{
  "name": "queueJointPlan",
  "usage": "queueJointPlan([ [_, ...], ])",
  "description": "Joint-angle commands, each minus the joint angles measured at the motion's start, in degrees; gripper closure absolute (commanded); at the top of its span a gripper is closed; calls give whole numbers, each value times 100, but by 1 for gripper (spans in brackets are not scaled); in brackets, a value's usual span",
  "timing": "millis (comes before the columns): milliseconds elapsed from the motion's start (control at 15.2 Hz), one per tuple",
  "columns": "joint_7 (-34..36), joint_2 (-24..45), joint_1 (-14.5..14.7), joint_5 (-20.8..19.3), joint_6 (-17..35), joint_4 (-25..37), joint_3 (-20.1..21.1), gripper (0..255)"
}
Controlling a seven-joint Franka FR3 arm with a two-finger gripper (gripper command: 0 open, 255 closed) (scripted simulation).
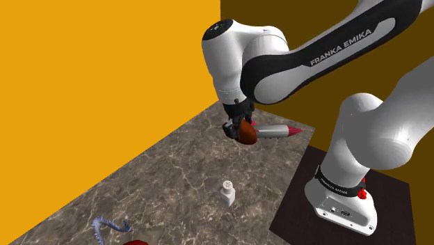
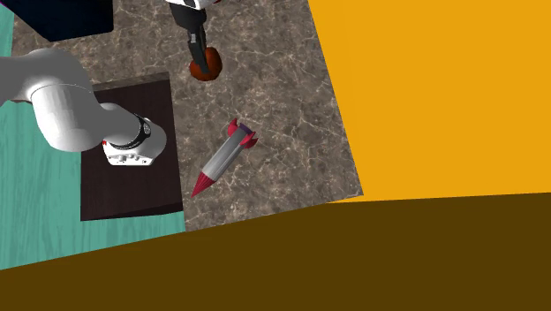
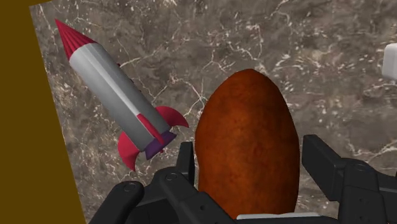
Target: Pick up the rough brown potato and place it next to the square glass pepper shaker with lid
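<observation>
Wrist view: your gripper [image 3: 249, 159] is clamped on the potato [image 3: 245, 121], with a finger on each flank and its tip poking out ahead. It looks firm, rough-skinned and moderately heavy, so that mid-body hold should carry. In the shoulder view it sits near the rocket [image 1: 276, 131], with the shaker [image 1: 227, 192] well apart on the surface [image 1: 174, 174].

Arm [image 1: 327, 56] arched forward, pincer [image 3: 250, 167] pointing down, clamped around potato [image 3: 245, 121].

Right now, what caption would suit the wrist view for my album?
Black gripper clasping a reddish-brown potato over a marbled countertop, a toy rocket lying nearby.
</observation>
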Motion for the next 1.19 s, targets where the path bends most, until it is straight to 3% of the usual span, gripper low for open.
queueJointPlan([
  [0, 215, -176, 195, 217, -157, -71, 187, 255],
  [132, 510, -335, 447, 496, -314, -133, 439, 255],
  [1122, 895, 436, 344, 364, 1077, -802, 652, 255],
])
